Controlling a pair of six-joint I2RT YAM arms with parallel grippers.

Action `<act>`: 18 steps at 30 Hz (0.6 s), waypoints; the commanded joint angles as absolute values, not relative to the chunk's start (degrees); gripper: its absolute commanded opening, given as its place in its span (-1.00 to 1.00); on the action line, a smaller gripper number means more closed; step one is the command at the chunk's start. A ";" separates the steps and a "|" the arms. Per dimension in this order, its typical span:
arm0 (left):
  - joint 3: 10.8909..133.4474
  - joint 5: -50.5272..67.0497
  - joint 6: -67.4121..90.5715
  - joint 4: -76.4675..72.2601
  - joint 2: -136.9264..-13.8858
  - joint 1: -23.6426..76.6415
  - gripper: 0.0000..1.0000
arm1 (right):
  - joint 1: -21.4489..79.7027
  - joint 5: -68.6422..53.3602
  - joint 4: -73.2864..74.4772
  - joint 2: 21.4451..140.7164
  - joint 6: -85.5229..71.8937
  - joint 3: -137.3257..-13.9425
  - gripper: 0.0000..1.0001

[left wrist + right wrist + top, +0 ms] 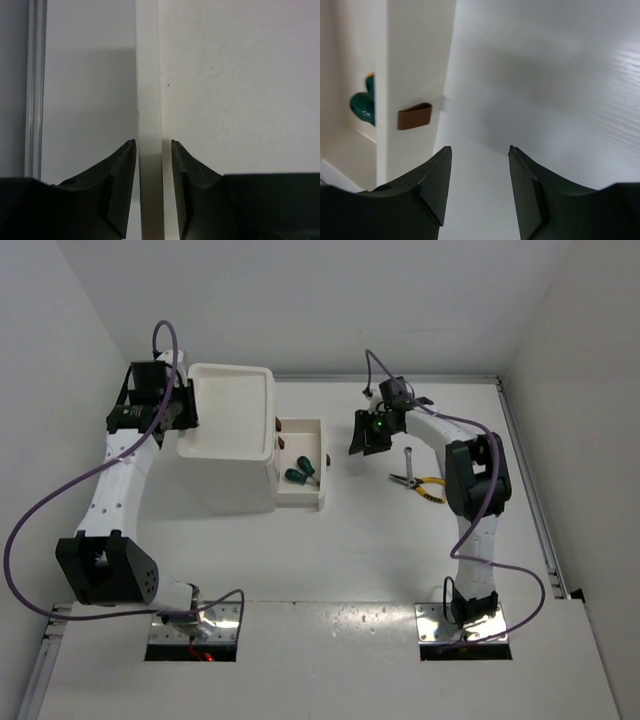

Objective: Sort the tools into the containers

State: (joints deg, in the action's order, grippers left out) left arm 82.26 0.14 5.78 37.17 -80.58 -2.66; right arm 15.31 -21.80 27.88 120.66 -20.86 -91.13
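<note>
The yellow-handled pliers are lying on the counter with a silver wrench just beyond them, both outside the drawer unit. The pliers' long axis is running across the counter, nose pointing toward the unit and handles pointing away to my right. The wrench is lying roughly crosswise to them, running far to near.

My right pincer is hanging between these tools and the open drawer, where two green-handled screwdrivers are already resting. Its jaws are standing about half open with nothing between them. They are facing the drawer's brown knob, so the pliers are sitting behind the pincer, to its right and nearer my base. My right arm is by far the closer one, and I am judging that it needs to turn back over the pliers.

My left pincer is straddling the unit's thin white rim on the left side. Its jaws are drawn in close around it but are not yet pinching it.
</note>
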 commanded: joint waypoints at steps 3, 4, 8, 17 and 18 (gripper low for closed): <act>82.18 1.05 5.01 37.71 -81.30 -2.20 -0.29 | 17.58 -18.28 30.85 123.75 -18.54 -94.31 -0.01; 82.18 1.05 4.31 37.71 -81.82 -2.20 -0.38 | 18.27 -17.32 30.33 123.75 -18.54 -94.92 -0.03; 82.18 0.53 4.31 38.84 -82.35 -2.20 -0.95 | 20.65 -14.59 30.84 125.85 -18.54 -96.15 -0.07; 82.18 0.00 4.31 38.85 -82.35 -2.20 -1.00 | 22.85 -19.51 28.74 127.09 -19.94 -96.15 -0.07; 82.18 0.00 4.31 38.85 -82.35 -2.20 -1.00 | 22.85 -20.29 27.96 127.09 -20.47 -96.15 -0.07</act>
State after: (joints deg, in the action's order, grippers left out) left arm 82.24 0.16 5.82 37.28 -81.67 -2.63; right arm 22.11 -17.72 30.72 126.61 -19.53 -94.54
